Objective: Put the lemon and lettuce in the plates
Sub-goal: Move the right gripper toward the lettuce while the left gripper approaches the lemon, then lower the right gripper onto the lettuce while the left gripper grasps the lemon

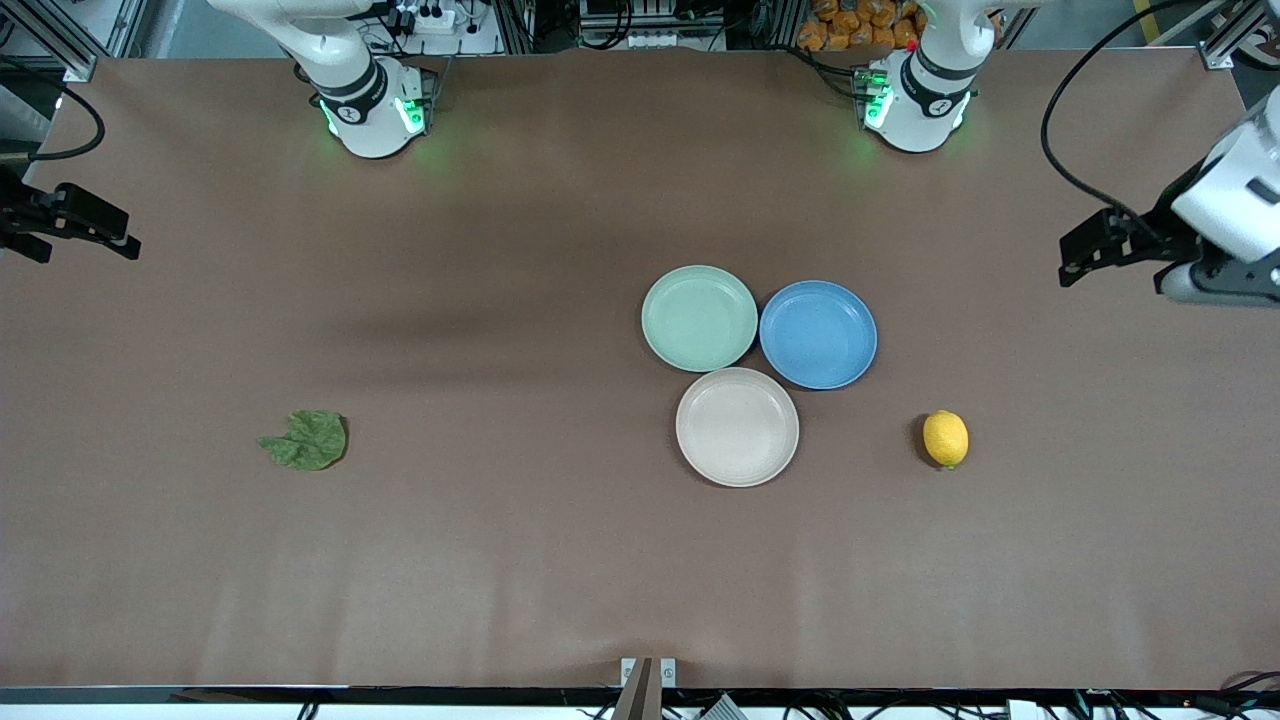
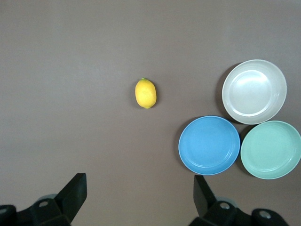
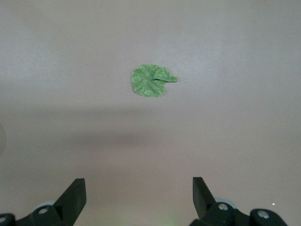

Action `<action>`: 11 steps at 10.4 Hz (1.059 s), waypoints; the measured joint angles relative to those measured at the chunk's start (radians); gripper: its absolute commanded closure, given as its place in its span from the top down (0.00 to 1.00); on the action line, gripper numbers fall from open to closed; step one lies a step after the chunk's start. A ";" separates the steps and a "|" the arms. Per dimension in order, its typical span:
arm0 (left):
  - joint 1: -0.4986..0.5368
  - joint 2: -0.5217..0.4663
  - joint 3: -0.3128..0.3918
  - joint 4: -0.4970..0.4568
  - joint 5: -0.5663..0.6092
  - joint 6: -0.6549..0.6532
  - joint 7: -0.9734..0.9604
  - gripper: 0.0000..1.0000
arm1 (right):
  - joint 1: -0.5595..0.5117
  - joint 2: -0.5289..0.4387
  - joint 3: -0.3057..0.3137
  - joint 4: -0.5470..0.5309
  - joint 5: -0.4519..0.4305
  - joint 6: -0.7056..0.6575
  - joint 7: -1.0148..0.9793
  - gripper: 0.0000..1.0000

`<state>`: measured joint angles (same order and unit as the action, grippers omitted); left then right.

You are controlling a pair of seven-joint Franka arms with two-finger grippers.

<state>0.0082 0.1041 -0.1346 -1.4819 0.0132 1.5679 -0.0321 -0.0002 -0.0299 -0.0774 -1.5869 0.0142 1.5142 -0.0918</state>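
I see my left gripper [image 2: 138,200] with fingers spread wide above the lemon [image 2: 146,92]; my right gripper [image 3: 138,200], fingers spread too, hangs above the lettuce [image 3: 151,81].

Three plates [image 1: 699,318], one lemon [image 1: 945,438], one lettuce [image 1: 308,441].

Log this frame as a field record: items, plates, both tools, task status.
lemon: small oval yellow lemon on the brown table, toward the left arm's end, beside the beige-white plate
lettuce: dark green wrinkly lettuce leaf on the table, toward the right arm's end
plates: pale mint green round plate, blue round plate, beige-white round plate, clustered, all bare
left tool: open, holds nothing, raised at its table end
right tool: open, holds nothing, raised at its table end
status: neither item placed
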 measured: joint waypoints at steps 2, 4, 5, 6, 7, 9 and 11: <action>-0.001 0.092 0.000 0.003 0.000 0.022 -0.003 1.00 | -0.006 0.002 -0.004 -0.029 -0.001 0.011 0.001 1.00; -0.001 0.163 0.000 0.014 0.000 0.034 -0.003 1.00 | -0.014 0.007 -0.010 -0.119 -0.002 0.104 0.001 1.00; -0.003 0.182 -0.001 0.015 0.000 0.034 -0.003 1.00 | -0.017 0.015 -0.011 -0.180 -0.002 0.169 0.001 1.00; -0.009 0.197 -0.003 0.015 0.004 0.034 -0.003 1.00 | -0.017 0.036 -0.011 -0.233 -0.002 0.236 0.001 1.00; -0.015 0.210 -0.005 0.016 0.009 0.034 -0.004 1.00 | -0.018 0.073 -0.011 -0.277 -0.002 0.314 0.001 1.00; -0.019 0.248 -0.005 0.013 0.011 0.043 -0.006 1.00 | -0.023 0.196 -0.011 -0.329 -0.002 0.473 0.002 1.00; -0.016 0.301 -0.004 -0.008 0.012 0.106 -0.007 1.00 | -0.026 0.335 -0.011 -0.340 -0.002 0.629 0.002 1.00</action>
<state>-0.0080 0.4047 -0.1389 -1.4897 0.0256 1.6735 -0.0389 -0.0267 0.3048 -0.0880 -1.9269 0.0121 2.1427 -0.0903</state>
